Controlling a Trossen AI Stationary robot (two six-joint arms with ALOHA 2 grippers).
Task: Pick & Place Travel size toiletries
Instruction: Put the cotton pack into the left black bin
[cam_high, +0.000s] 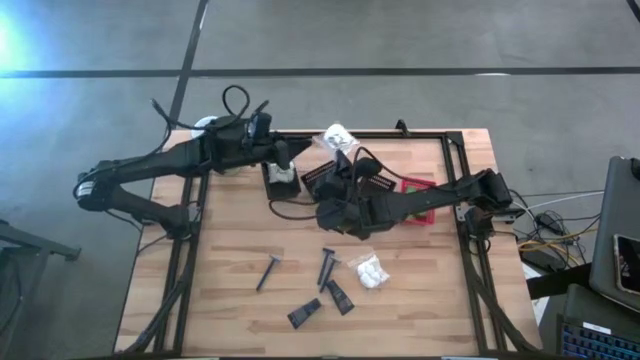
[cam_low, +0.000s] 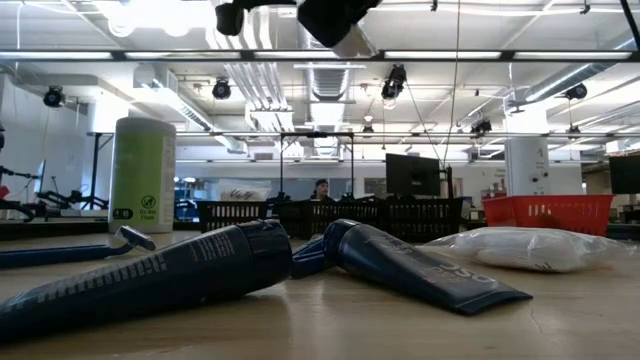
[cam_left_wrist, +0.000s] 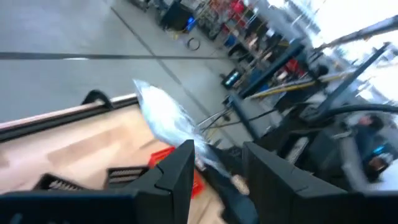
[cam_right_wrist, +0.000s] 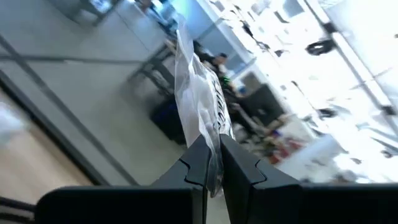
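1. My right gripper (cam_right_wrist: 212, 163) pinches a clear wrapped packet (cam_right_wrist: 200, 99) aloft over the baskets (cam_high: 330, 178) at the table's far edge.
2. My left gripper (cam_left_wrist: 216, 168) hangs spread beside it.
3. Remaining toiletries, dark tubes (cam_high: 338, 295) and white packet (cam_high: 370, 271), lie at six o'clock; bare wood (cam_high: 240, 235) between.

desk (cam_high: 230, 300): pale wood planks, matt, grain showing
dark slim tubes (cam_low: 420, 265): smooth plastic, slight sheen
clear crinkly packet (cam_right_wrist: 202, 106): thin glossy film, wrinkled, pinched in the right hand (cam_right_wrist: 211, 163)
white wrapped packet (cam_high: 368, 270): crinkly shiny wrap
red slotted basket (cam_low: 548, 213): hard plastic
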